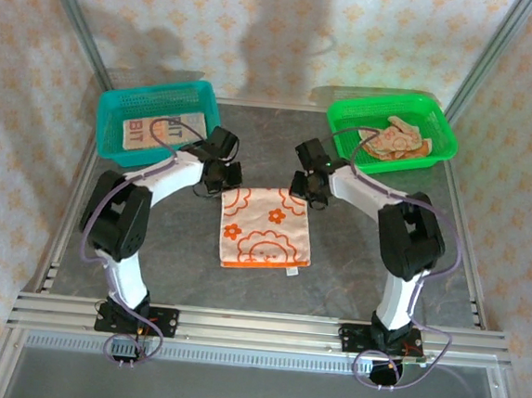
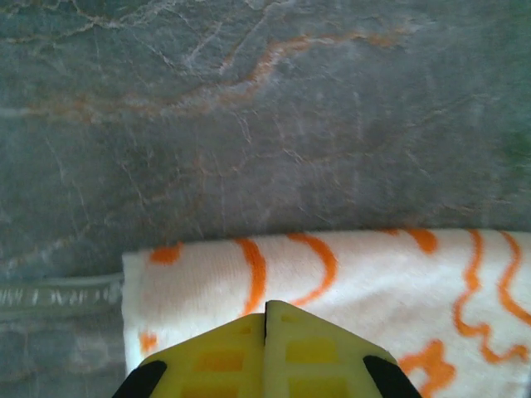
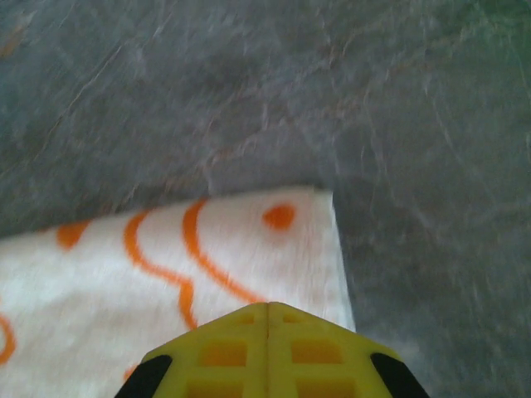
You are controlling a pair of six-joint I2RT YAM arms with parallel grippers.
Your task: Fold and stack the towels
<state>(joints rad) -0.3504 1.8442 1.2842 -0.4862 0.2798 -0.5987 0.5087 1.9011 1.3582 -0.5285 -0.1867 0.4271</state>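
Observation:
A white towel (image 1: 265,229) printed with orange flowers lies flat in the middle of the table. My left gripper (image 1: 222,177) hovers at its far left corner and my right gripper (image 1: 306,186) at its far right corner. In the left wrist view the yellow fingertips (image 2: 266,307) are pressed together over the towel (image 2: 373,282), with no cloth showing between them. The right wrist view shows the same: shut tips (image 3: 267,307) over the towel's corner (image 3: 124,282). A lettered towel (image 1: 160,132) lies in the teal basket, and a crumpled orange and cream towel (image 1: 397,139) in the green one.
The teal basket (image 1: 116,104) stands at the back left and the green basket (image 1: 443,121) at the back right. Metal frame posts and patterned walls enclose the grey marbled table (image 1: 352,281). An aluminium rail (image 1: 255,327) runs along the near edge.

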